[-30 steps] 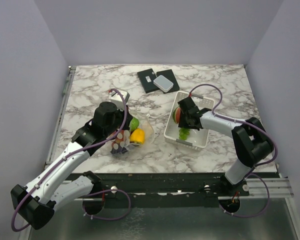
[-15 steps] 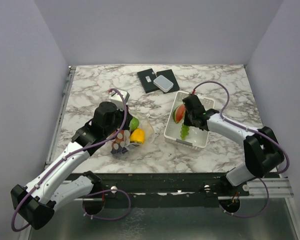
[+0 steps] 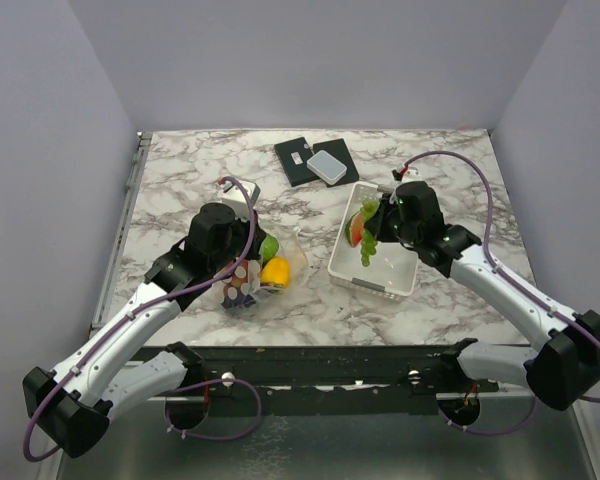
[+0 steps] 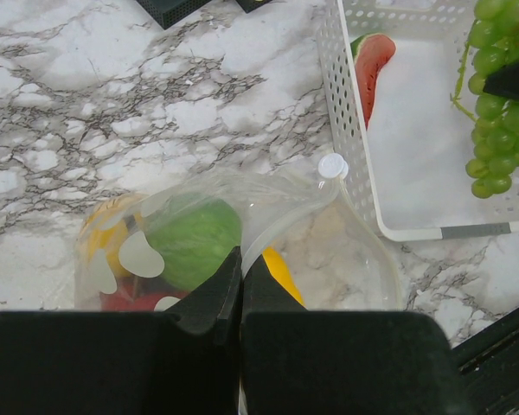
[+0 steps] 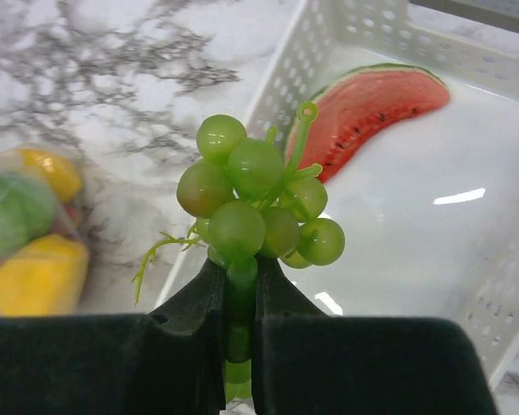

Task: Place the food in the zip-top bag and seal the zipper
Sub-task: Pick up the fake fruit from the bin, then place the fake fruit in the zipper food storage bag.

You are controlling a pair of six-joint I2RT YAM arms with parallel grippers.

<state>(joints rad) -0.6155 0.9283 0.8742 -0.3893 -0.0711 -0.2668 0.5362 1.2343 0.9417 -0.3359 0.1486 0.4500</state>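
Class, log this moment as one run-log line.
left gripper holds bag | right gripper holds grapes above basket | watermelon in basket

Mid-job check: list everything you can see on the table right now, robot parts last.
Clear zip-top bag with white dots: one, left of centre, edge pinched by the left gripper.
Pieces of toy food in the bag: several, yellow, green, red; exact count hidden.
Bunch of green toy grapes: one, held over the basket by the right gripper.
Toy watermelon slice: one, red with green rind, in the basket.
White perforated plastic basket: one, right of the bag.
Black flat pads: two, far centre.
Pale grey rectangular box: one, on the pads.
Marble table: one, white-grey.
Left gripper: shut on the bag.
Right gripper: shut on the grapes.
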